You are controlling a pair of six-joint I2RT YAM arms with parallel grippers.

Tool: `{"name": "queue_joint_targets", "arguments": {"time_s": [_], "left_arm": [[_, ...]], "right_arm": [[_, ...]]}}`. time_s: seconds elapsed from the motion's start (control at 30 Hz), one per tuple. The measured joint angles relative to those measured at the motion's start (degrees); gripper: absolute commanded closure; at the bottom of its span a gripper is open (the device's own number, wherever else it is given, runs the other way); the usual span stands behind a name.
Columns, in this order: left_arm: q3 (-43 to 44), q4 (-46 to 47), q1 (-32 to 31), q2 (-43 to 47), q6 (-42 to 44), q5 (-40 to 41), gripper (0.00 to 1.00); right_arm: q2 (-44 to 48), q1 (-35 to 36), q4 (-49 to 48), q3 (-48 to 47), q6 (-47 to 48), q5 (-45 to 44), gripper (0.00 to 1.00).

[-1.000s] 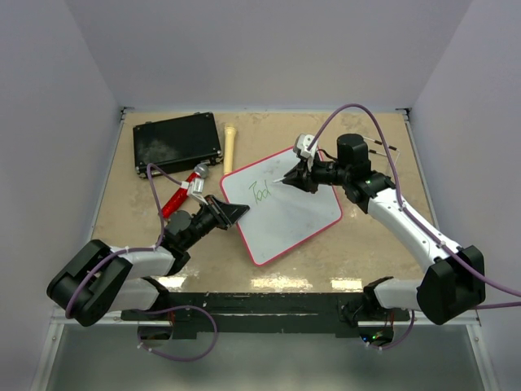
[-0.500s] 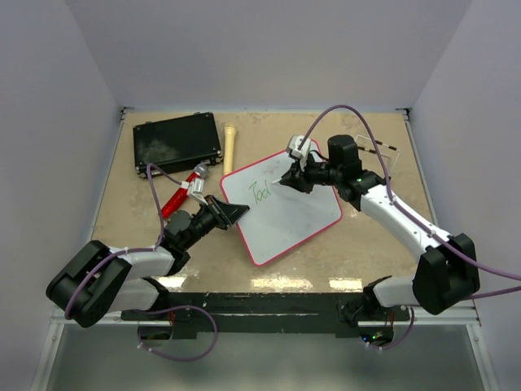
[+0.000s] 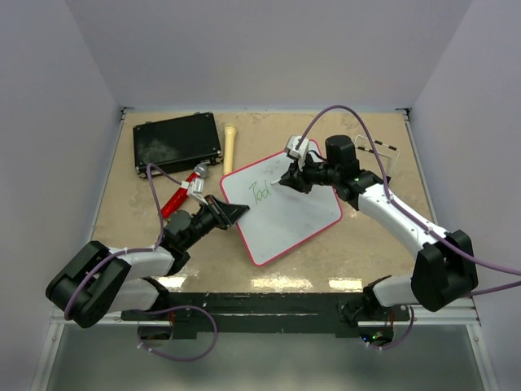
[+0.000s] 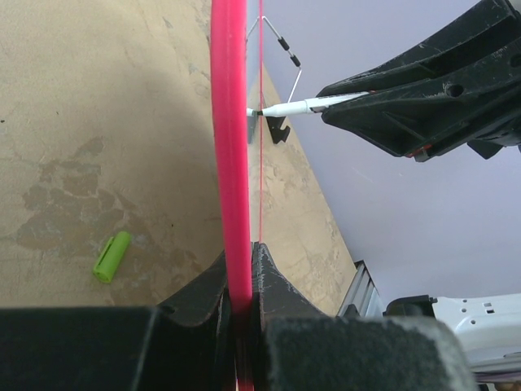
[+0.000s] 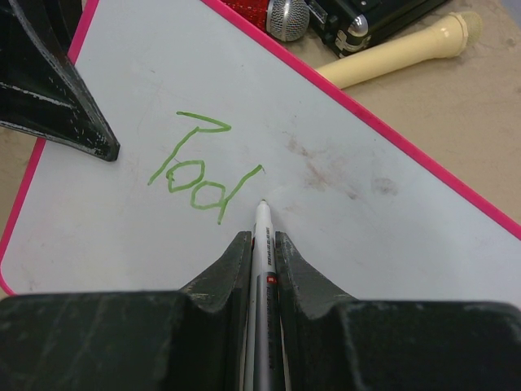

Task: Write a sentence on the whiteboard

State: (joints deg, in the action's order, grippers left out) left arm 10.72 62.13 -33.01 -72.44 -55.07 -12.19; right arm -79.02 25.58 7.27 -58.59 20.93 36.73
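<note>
– Both pairs of jaws are clamped, each on its own thing. Those of my right gripper (image 5: pixel 262 236) are pressed together on a marker pen (image 5: pixel 261 221), which comes out straight between the two fingers.

– And the left ones?

– My left gripper (image 4: pixel 242 261) bites the pink rim of the whiteboard (image 4: pixel 230 147). From the left wrist camera I see this rim edge-on, squeezed between the two black fingertips.

– Where does the pen point?

– Down at the white surface. Its tip seems to touch the board just to the right of the last green stroke, near the middle of the upper half.

– What is written there?

– Only the start of the sentence (image 5: pixel 199 175): three green letters that read like "Tod", slanted, near the board's left corner.

– Where is the board itself?

– It is held up above the tan table (image 3: pixel 366 244), turned at an angle, between my two arms. From above, my left gripper meets its left edge and my right gripper hangs over its upper part.

– What else is around?

– Beyond the board's far edge lies a cream stick (image 5: pixel 399 53), and beside it a red microphone (image 5: pixel 289 15) with a silver head. A black case (image 3: pixel 177 142) sits in the far left corner of the table. A small green cap (image 4: pixel 111 256) lies on the table, apart from the board.
</note>
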Motion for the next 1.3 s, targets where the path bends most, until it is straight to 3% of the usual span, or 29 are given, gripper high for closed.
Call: {"name": "queue_joint_targets", "arguments": {"time_s": [0.7, 1.3], "left_arm": [[0.0, -0.3, 0.0, 0.0, -0.3, 0.1, 1.00], [0.0, -0.5, 0.0, 0.0, -0.5, 0.3, 1.00]], "right_arm": [[-1.1, 0.4, 2.8, -0.5, 3.1, 4.4, 1.00], [-0.7, 0.7, 5.2, -0.6, 4.0, 2.8, 1.00]]}}
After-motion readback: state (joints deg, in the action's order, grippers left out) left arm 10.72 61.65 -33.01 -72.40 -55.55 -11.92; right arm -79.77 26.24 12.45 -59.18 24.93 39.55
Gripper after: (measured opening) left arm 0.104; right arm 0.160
